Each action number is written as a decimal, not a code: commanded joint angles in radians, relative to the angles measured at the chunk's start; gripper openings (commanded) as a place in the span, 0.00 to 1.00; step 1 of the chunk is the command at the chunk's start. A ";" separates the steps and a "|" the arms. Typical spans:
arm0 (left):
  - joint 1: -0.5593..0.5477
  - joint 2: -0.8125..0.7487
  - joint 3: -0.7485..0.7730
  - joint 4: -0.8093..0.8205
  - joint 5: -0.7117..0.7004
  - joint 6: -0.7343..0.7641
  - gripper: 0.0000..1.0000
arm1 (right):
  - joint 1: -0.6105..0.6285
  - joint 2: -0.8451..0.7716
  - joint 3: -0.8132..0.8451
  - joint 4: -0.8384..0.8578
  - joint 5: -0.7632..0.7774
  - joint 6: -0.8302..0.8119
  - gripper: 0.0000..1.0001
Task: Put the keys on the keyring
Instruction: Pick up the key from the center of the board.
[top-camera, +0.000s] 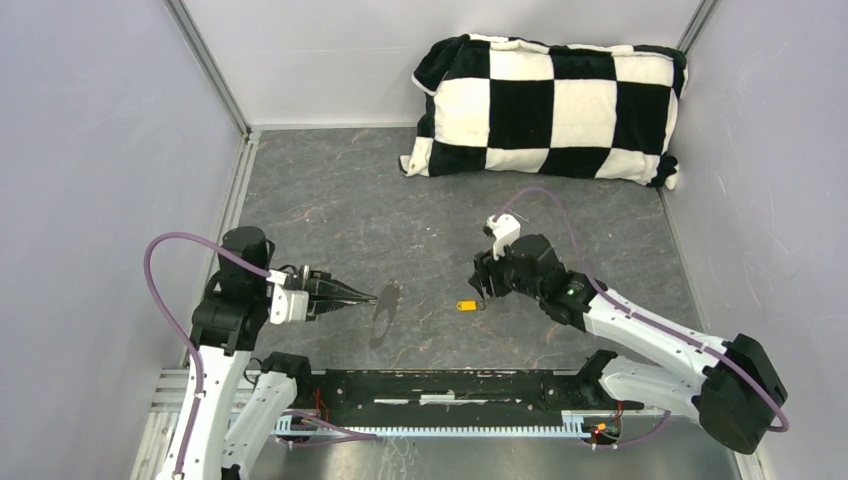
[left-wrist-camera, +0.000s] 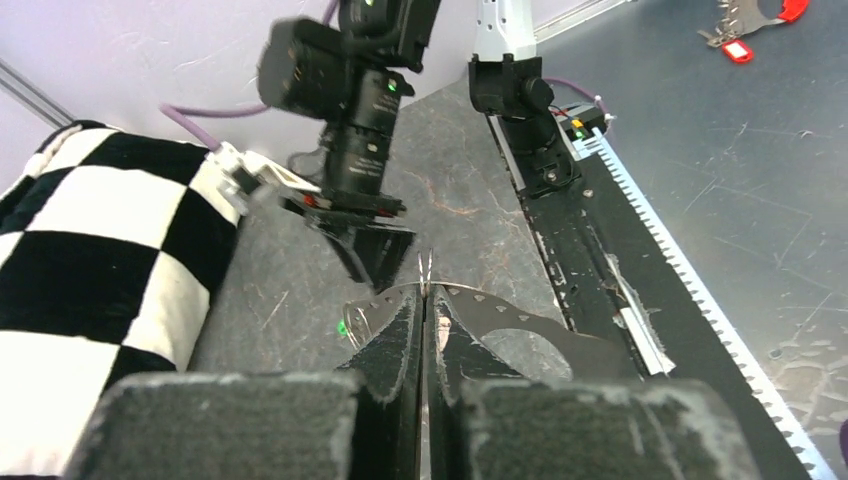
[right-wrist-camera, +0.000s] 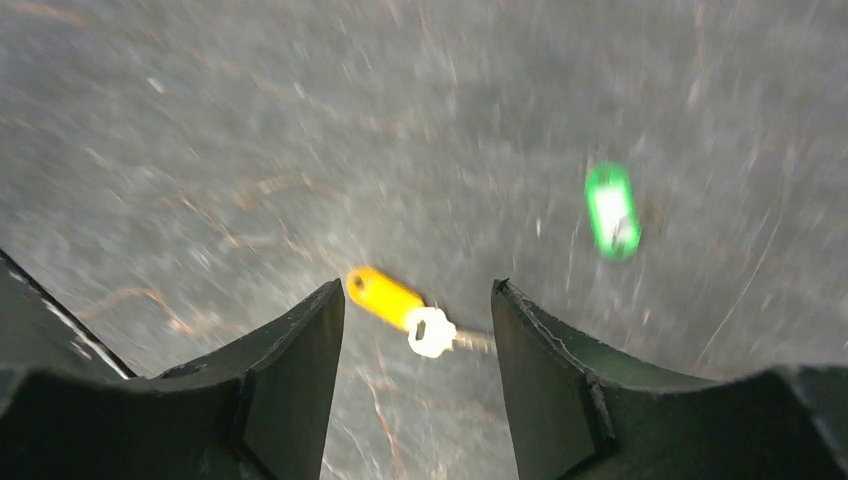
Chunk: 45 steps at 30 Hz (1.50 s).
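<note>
The yellow-headed key (right-wrist-camera: 385, 295) lies flat on the grey table, and its pale metal part (right-wrist-camera: 430, 331) sits between my right gripper's fingers. My right gripper (right-wrist-camera: 418, 292) hovers open just above it without touching. The green-headed key (right-wrist-camera: 612, 210) lies further back. From above, the yellow key (top-camera: 466, 305) rests just left of the right gripper (top-camera: 483, 292). My left gripper (top-camera: 370, 298) is shut on the flat metal keyring (top-camera: 388, 297) and holds it above the table. In the left wrist view the keyring (left-wrist-camera: 425, 268) spreads out to both sides of the shut left gripper (left-wrist-camera: 425, 295).
A black-and-white checkered pillow (top-camera: 545, 105) lies at the back of the table. A black toothed rail (top-camera: 450, 385) runs along the near edge between the arm bases. Grey walls close in both sides.
</note>
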 joint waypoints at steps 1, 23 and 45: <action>-0.002 -0.017 -0.017 -0.021 0.022 -0.052 0.02 | -0.011 -0.021 -0.135 0.049 0.007 0.091 0.61; -0.002 -0.044 -0.051 -0.021 0.014 -0.087 0.02 | -0.044 0.218 -0.176 0.274 -0.129 0.057 0.51; -0.002 -0.074 -0.048 -0.021 0.005 -0.082 0.02 | -0.092 0.277 -0.197 0.298 -0.230 0.103 0.26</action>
